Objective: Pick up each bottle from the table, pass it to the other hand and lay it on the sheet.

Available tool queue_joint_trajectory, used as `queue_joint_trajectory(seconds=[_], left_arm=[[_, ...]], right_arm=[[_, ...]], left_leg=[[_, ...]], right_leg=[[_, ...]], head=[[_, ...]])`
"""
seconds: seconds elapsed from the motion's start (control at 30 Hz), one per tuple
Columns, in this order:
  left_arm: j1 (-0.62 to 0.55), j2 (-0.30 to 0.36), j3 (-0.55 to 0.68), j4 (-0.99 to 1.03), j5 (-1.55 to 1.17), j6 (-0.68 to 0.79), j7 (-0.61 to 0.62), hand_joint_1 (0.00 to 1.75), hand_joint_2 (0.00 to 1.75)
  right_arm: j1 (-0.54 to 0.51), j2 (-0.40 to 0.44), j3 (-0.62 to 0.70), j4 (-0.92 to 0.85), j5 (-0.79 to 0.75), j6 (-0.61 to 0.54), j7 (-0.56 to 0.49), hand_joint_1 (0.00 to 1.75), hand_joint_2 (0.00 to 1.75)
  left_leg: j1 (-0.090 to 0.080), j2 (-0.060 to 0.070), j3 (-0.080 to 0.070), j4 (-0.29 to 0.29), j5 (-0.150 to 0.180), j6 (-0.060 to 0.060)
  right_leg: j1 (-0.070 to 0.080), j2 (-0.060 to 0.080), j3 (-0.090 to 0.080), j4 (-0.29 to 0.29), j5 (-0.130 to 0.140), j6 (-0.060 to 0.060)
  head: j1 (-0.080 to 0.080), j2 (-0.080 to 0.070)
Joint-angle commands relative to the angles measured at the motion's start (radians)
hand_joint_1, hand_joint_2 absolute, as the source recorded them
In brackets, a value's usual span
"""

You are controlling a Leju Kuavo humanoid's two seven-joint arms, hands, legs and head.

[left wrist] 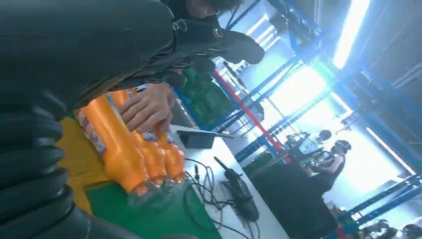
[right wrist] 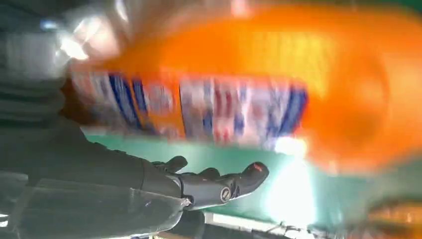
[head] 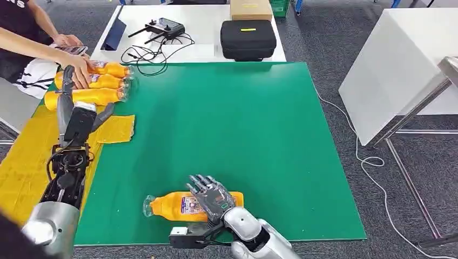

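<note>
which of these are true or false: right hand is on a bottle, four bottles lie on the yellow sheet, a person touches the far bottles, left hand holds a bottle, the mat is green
1. The right hand is on a bottle. True; its fingers lie over the bottle's middle.
2. Four bottles lie on the yellow sheet. False: three bottles lie at its far end.
3. A person's hand touches the far bottles. True.
4. The left hand holds a bottle. False: it is empty, fingers apart.
5. The mat is green. True.
</note>
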Motion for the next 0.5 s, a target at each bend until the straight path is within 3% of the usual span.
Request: queue_joint_trajectory(seconds=[0.03, 0.3, 0.33, 0.37, 0.4, 0.43, 0.5], left_arm=[[-0.030, -0.027, -0.105, 0.002, 0.059, 0.016, 0.023, 0.00, 1.75], [-0.007, -0.038, -0.118, -0.030, 0.099, 0.017, 0.036, 0.00, 1.75], [-0.009, -0.041, -0.119, -0.031, 0.100, 0.015, 0.041, 0.00, 1.75], [-0.010, -0.043, -0.121, -0.032, 0.100, 0.014, 0.044, 0.00, 1.75], [-0.014, -0.045, -0.124, -0.030, 0.103, 0.008, 0.049, 0.00, 1.75], [-0.014, -0.047, -0.128, -0.029, 0.104, 0.007, 0.052, 0.00, 1.75], [-0.015, -0.056, -0.133, -0.029, 0.105, 0.001, 0.056, 0.00, 1.75]], right_arm=[[-0.019, -0.024, 0.046, 0.143, 0.078, 0.055, 0.084, 0.00, 1.75], [-0.051, -0.024, 0.014, 0.233, 0.101, 0.107, 0.136, 0.00, 1.75], [-0.057, -0.023, 0.009, 0.243, 0.101, 0.110, 0.145, 0.56, 1.75], [-0.059, -0.022, 0.007, 0.247, 0.101, 0.110, 0.145, 1.41, 1.75], [-0.064, -0.019, -0.001, 0.256, 0.100, 0.106, 0.148, 1.69, 1.75], [-0.065, -0.017, -0.013, 0.258, 0.095, 0.095, 0.150, 1.57, 1.75], [-0.071, -0.013, -0.024, 0.259, 0.096, 0.077, 0.162, 1.75, 1.75]], left_leg=[[0.000, -0.001, 0.003, -0.001, -0.001, 0.000], [0.000, -0.003, 0.010, -0.002, -0.001, 0.000], [0.000, -0.002, 0.009, -0.002, 0.000, 0.000], [0.000, -0.002, 0.010, -0.001, 0.000, 0.000], [0.000, -0.004, 0.011, -0.002, 0.000, 0.000], [0.000, -0.003, 0.012, -0.001, 0.000, 0.000], [0.000, -0.003, 0.013, -0.001, 0.000, 0.000]], right_leg=[[0.000, -0.002, 0.004, -0.001, -0.001, 0.000], [0.001, -0.005, 0.011, -0.003, -0.001, 0.001], [0.000, -0.003, 0.009, -0.002, -0.001, 0.000], [0.000, -0.004, 0.010, -0.002, 0.000, 0.000], [0.001, -0.005, 0.012, -0.003, 0.000, 0.000], [0.000, -0.005, 0.012, -0.003, 0.000, 0.000], [0.001, -0.005, 0.013, -0.003, 0.000, 0.000]], head=[[0.000, 0.000], [0.000, 0.000], [0.000, 0.000], [0.000, 0.000], [0.000, 0.000], [0.000, 0.000], [0.000, 0.000]])
